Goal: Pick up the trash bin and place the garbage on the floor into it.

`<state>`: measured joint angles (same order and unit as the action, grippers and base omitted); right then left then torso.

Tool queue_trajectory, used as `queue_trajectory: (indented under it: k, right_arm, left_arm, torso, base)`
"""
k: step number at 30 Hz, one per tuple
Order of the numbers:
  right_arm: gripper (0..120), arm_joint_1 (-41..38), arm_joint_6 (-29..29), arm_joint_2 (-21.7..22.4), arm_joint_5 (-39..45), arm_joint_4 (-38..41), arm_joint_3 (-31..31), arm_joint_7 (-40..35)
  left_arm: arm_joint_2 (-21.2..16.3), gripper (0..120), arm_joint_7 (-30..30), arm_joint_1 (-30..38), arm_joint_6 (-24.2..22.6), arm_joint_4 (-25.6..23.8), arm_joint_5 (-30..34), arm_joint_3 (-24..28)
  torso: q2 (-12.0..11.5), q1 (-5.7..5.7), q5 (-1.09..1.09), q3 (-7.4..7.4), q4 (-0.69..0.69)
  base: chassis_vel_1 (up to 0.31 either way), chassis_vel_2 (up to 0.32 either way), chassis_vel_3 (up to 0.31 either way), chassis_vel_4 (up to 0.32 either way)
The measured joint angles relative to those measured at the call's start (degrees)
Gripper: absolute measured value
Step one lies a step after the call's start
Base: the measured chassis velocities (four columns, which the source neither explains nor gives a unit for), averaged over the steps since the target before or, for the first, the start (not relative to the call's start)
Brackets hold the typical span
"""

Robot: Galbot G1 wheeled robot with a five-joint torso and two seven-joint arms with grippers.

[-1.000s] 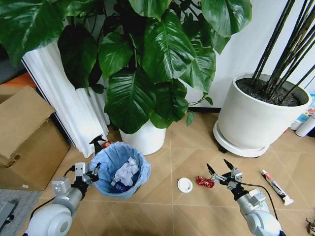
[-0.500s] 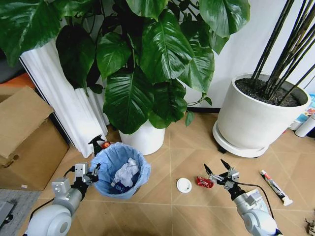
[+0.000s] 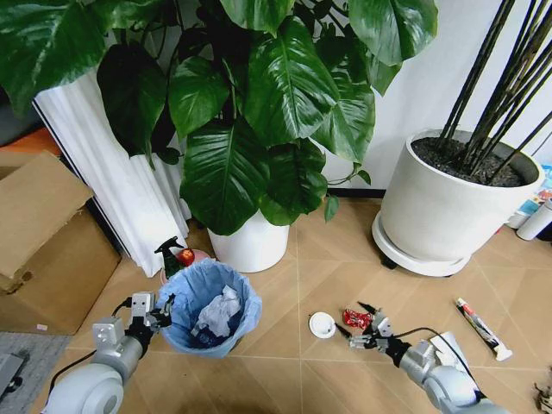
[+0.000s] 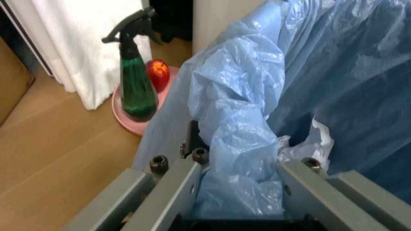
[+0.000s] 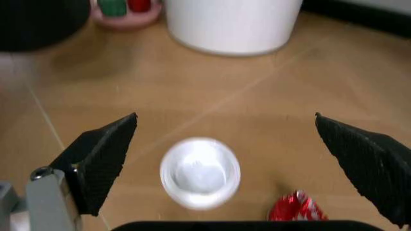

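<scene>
Since a moment ago the right gripper (image 3: 355,329) has dropped from knee height toward the floor and swung inward, so it now hangs just above the litter rather than beside it. Largest of what matters is the trash bin (image 3: 211,309) — its crinkled blue liner bulging over the rim — standing on the chevron floor (image 3: 285,362) in front of the white plant pot (image 3: 253,243), crumpled paper already inside. The left gripper (image 3: 153,312) pinches the bin's rim, bag and all, one finger outside and one inside; that grip, I'd judge, keeps the bin steady and ready to be carried close to the litter. Just behind sits a green spray bottle (image 4: 136,86) on its pink dish. The right gripper's fingers (image 5: 103,156) are spread wide, bracketing the white disc (image 5: 199,173), with the red wrapper (image 5: 295,210) just beside it — a stance suited to closing on the disc. A tube (image 3: 483,328) lies well apart to the right.
</scene>
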<state>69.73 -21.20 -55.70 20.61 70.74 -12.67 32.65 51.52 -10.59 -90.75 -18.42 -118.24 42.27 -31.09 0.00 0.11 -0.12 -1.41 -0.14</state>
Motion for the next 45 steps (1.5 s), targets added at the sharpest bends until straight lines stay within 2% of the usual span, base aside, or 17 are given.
queue_trajectory:
  k: [7,13,16,19,25,31,33,35,37,39,40,42,43,44,45]
  right_arm:
    - [100,-3.31,-2.42,-0.2,-7.37,-7.42,0.71,4.7]
    - [100,-5.43,-6.1,0.1,-8.75,-12.04,0.51,7.83]
    - [100,-9.18,-10.53,-0.81,-10.03,-17.27,0.64,11.94]
    - [100,-10.99,-11.95,-1.31,-9.98,-19.18,1.11,13.93]
    - [100,-11.9,-11.86,-1.85,-8.04,-19.07,1.45,15.17]
    - [100,-11.53,-9.23,-1.43,-2.28,-17.04,2.79,15.79]
    - [100,-11.09,-7.43,0.41,3.41,-14.98,6.35,17.22]
    - [100,-11.0,-7.28,1.54,4.2,-13.6,8.04,17.73]
    - [100,-10.08,-6.03,5.88,7.02,-7.2,13.05,15.38]
    - [100,-9.88,-1.94,13.48,9.41,2.48,20.47,7.57]
    - [100,-9.88,-1.94,13.48,9.41,2.48,20.47,7.57]
    - [100,-12.97,1.13,18.76,10.46,5.94,26.97,4.69]
    - [100,-15.91,1.51,19.81,11.32,5.14,30.76,5.25]
    - [100,-15.91,1.51,19.81,11.32,5.14,30.76,5.25]
    - [100,-18.24,1.81,20.01,12.29,3.89,33.71,6.21]
  left_arm:
    - [-0.05,1,-0.1,0.99,0.0,0.91,-0.23,0.33]
    - [0.67,1,0.69,0.66,0.62,2.11,-2.27,0.77]
    - [1.22,1,0.82,0.8,0.86,2.71,-2.84,0.84]
    - [1.57,1,0.82,1.17,0.9,2.92,-2.94,0.84]
    - [1.68,1,0.77,1.48,0.91,2.94,-2.71,0.79]
    - [1.51,1,0.75,1.46,0.9,2.98,-2.4,0.75]
    - [0.73,1,0.77,1.41,0.9,3.04,-2.1,0.75]
    - [0.48,1,0.79,1.41,0.9,3.04,-1.96,0.73]
    - [0.14,1,0.77,1.58,0.85,3.04,-1.67,0.61]
    - [0.22,1,0.75,1.62,0.83,3.09,-1.65,0.5]
    - [0.22,1,0.75,1.62,0.83,3.09,-1.65,0.5]
    - [0.93,1,0.79,1.79,0.83,3.37,-1.99,0.48]
    - [1.39,1,0.86,1.86,0.88,3.5,-2.32,0.48]
    - [1.39,1,0.86,1.86,0.88,3.5,-2.32,0.48]
    - [1.71,1,0.91,1.93,0.94,3.59,-2.56,0.47]
  torso:
    - [0.0,0.0,0.01,0.0,-0.03]
    - [0.0,0.0,0.01,0.0,-0.02]
    - [0.0,0.0,0.02,0.0,0.0]
    - [0.0,0.0,0.01,0.0,0.0]
    - [0.0,0.0,0.02,0.0,-0.01]
    - [0.0,0.0,0.01,0.0,0.0]
    - [0.0,0.0,0.02,0.0,-0.02]
    - [0.0,0.0,0.03,0.0,-0.02]
    - [0.0,0.0,0.03,0.0,-0.02]
    - [0.0,0.0,0.03,0.0,-0.01]
    - [0.0,0.0,0.03,0.0,-0.01]
    - [0.0,0.0,-0.02,0.01,-0.02]
    - [0.0,0.0,0.01,0.0,-0.02]
    - [0.0,0.0,0.01,0.0,-0.02]
    - [0.0,0.0,0.03,0.01,0.0]
  base:
    - [0.0,0.0,0.0,0.0]
    - [0.0,0.0,0.0,0.0]
    - [0.0,0.0,0.0,0.0]
    - [0.0,0.0,0.0,0.0]
    - [0.0,0.0,0.0,0.0]
    - [0.0,0.0,0.0,0.0]
    - [0.0,0.0,0.0,0.0]
    - [0.0,0.0,0.0,0.0]
    - [0.0,0.0,0.0,0.0]
    - [0.0,0.0,0.0,0.0]
    - [0.0,0.0,0.0,0.0]
    - [0.0,0.0,0.0,0.0]
    - [0.0,0.0,0.0,0.0]
    - [0.0,0.0,0.0,0.0]
    - [0.0,0.0,0.0,0.0]
